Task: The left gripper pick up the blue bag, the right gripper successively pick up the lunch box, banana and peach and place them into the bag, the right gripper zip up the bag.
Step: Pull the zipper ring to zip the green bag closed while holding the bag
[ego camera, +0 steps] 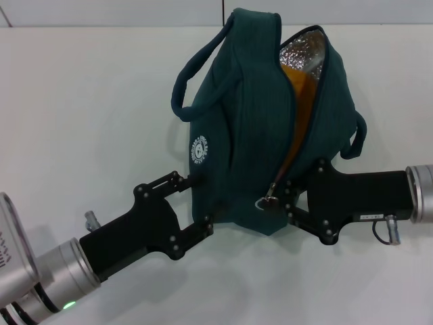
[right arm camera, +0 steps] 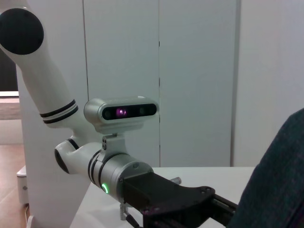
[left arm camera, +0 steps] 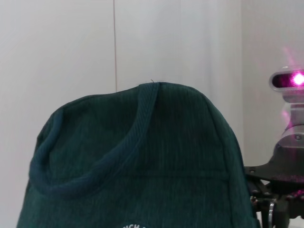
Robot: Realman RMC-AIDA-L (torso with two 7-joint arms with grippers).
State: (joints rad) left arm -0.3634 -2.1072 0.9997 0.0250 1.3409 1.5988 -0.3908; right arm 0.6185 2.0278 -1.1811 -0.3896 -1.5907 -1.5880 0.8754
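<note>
The blue bag (ego camera: 237, 122) stands upright on the white table (ego camera: 81, 122). Its zip is open along the top and down the near side, showing silver lining (ego camera: 304, 54). Something orange-yellow (ego camera: 299, 84) lies inside; I cannot tell lunch box, banana and peach apart. My left gripper (ego camera: 201, 203) is part open at the bag's near lower left corner. My right gripper (ego camera: 287, 201) is at the near lower right end, shut on the zipper pull (ego camera: 268, 198). The bag fills the left wrist view (left arm camera: 142, 161) and shows at the edge of the right wrist view (right arm camera: 280, 180).
The bag's handle loops (ego camera: 196, 74) hang to the left and right sides. No other objects lie on the table. The right wrist view shows my left arm (right arm camera: 118, 171) beyond the bag, with white cabinet doors behind.
</note>
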